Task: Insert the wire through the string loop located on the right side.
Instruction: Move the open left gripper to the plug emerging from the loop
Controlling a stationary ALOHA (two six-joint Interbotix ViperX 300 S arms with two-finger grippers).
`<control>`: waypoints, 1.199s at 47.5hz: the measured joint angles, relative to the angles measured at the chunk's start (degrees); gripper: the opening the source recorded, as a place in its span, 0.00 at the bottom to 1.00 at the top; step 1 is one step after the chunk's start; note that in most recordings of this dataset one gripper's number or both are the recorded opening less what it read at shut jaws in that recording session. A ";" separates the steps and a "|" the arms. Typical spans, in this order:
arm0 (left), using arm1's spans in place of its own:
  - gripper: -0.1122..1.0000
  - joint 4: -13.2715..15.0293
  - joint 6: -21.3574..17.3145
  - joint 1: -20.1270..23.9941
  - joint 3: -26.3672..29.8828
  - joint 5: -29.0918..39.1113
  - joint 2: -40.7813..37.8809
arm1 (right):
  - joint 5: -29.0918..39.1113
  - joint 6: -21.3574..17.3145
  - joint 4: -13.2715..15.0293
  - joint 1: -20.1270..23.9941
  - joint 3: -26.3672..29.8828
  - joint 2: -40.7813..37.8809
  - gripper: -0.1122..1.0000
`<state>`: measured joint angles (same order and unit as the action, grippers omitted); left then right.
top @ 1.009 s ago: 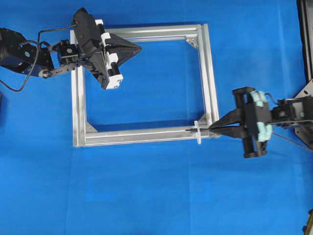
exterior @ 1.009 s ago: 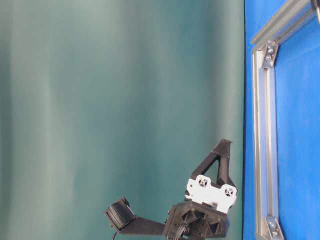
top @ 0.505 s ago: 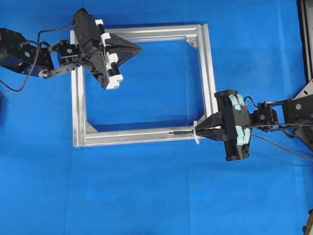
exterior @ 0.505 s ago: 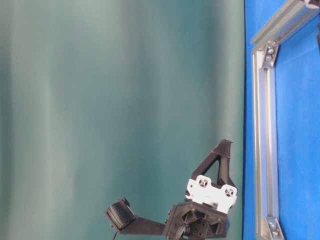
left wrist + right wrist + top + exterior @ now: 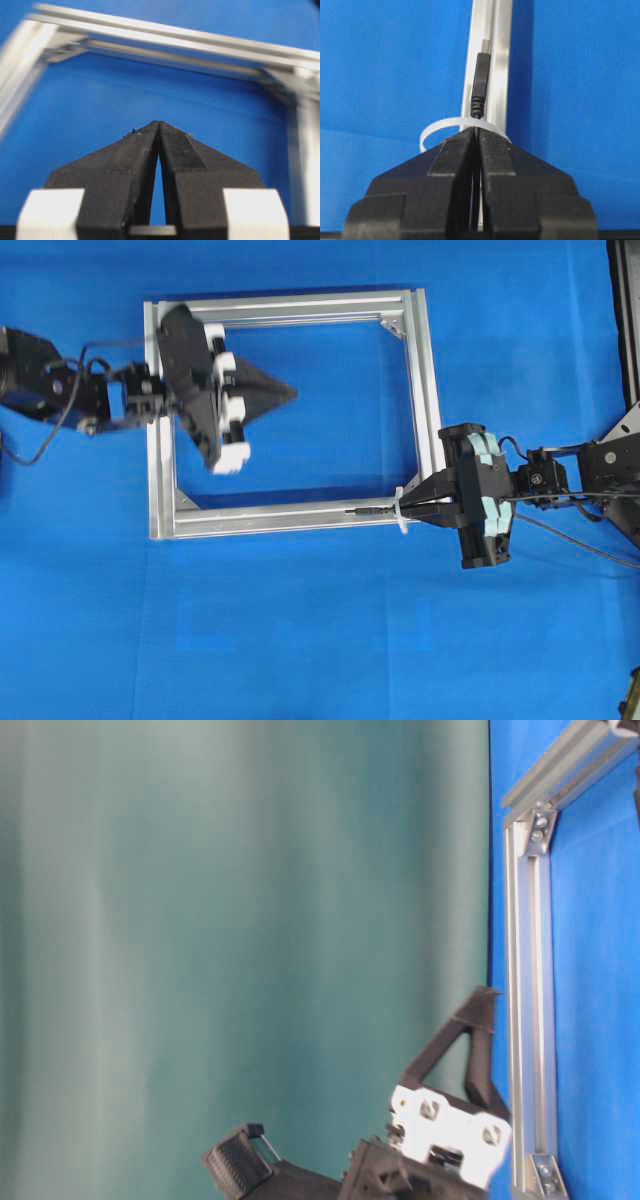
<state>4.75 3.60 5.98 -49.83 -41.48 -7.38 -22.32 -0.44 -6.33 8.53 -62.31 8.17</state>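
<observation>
The thin black wire's plug tip (image 5: 365,510) lies along the near bar of the silver frame (image 5: 430,390), just left of the white string loop (image 5: 402,512). My right gripper (image 5: 408,510) is shut on the wire with its fingertips right at the loop. In the right wrist view the plug (image 5: 480,80) sticks out past the loop (image 5: 440,127), and the wire runs through it into the right gripper (image 5: 477,131). My left gripper (image 5: 293,393) is shut and empty, hovering inside the frame's upper left. The left wrist view shows that left gripper (image 5: 158,123) over blue cloth.
The frame rests on a blue cloth (image 5: 320,640). Silver corner brackets (image 5: 395,328) sit inside its corners. A dark structure (image 5: 625,320) stands at the right edge. The table-level view shows the left gripper (image 5: 485,995) close to the frame's bar (image 5: 530,1020).
The right gripper pushed left, carrying the plug through the loop, then held still. The left gripper has moved down and right, further into the frame's opening.
</observation>
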 measured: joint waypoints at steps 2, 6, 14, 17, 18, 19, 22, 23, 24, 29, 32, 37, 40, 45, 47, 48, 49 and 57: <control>0.10 0.09 0.79 -1.23 -0.18 0.18 0.00 | 0.00 0.00 0.09 0.00 0.09 0.00 0.07; 0.10 0.09 2.46 -3.78 -0.70 0.62 0.09 | 0.09 0.00 0.18 0.00 0.09 0.00 0.07; 0.10 0.09 3.08 -8.61 -0.97 1.14 0.18 | 0.00 0.00 0.62 0.00 0.09 0.00 0.07; 0.10 0.09 3.08 -10.55 -0.97 1.14 0.18 | 0.00 0.00 0.62 0.00 0.00 0.00 0.07; 0.10 0.00 3.08 -11.25 -0.97 1.23 0.18 | 0.00 0.00 0.62 0.00 0.09 0.00 0.07; 0.10 0.00 3.08 -11.78 -0.97 1.23 0.18 | 0.00 0.00 0.62 0.00 0.09 0.00 0.07; 0.10 0.00 3.08 -12.83 -0.97 1.49 0.18 | 0.00 0.00 0.62 0.09 0.09 0.00 0.07; 0.10 0.00 2.99 -13.01 -1.05 1.58 0.18 | 0.00 0.00 0.70 0.00 0.00 0.00 0.07; 0.10 0.00 3.08 -13.01 -0.97 1.76 0.18 | 0.00 0.00 0.62 0.00 0.00 0.00 0.07; 0.10 0.09 3.08 -12.92 -0.97 2.20 0.18 | 0.00 0.00 0.70 0.09 0.00 0.00 0.07; 0.10 0.09 3.08 -12.92 -0.70 2.20 0.18 | 0.00 0.00 0.70 0.00 0.09 0.00 0.07; 0.10 0.00 3.08 -13.01 0.09 2.20 0.18 | 0.00 0.00 0.62 0.00 0.09 0.00 0.07; 0.10 0.00 3.08 -13.01 0.62 2.20 0.18 | 0.09 0.00 0.70 0.00 0.00 0.00 0.07; 0.10 0.09 3.08 -12.92 2.02 2.20 -0.09 | 0.00 0.00 0.70 0.00 0.00 0.00 0.07; 0.10 0.09 3.08 -12.92 2.72 2.37 -0.44 | 0.00 0.00 0.70 0.00 0.09 0.00 0.07; 0.10 0.09 3.08 -13.01 3.08 2.37 -0.62 | 0.00 0.00 0.70 0.00 0.00 0.00 0.07; 0.10 0.00 3.08 -12.92 3.52 2.55 -0.70 | 0.00 0.00 0.70 0.00 0.09 0.00 0.07; 0.10 0.00 2.72 -13.01 7.73 5.62 -2.64 | 0.00 0.00 0.62 0.00 0.00 0.00 0.07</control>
<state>4.75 6.33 -7.03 -42.10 -35.86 -10.02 -22.32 -0.44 -5.71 8.53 -62.31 8.17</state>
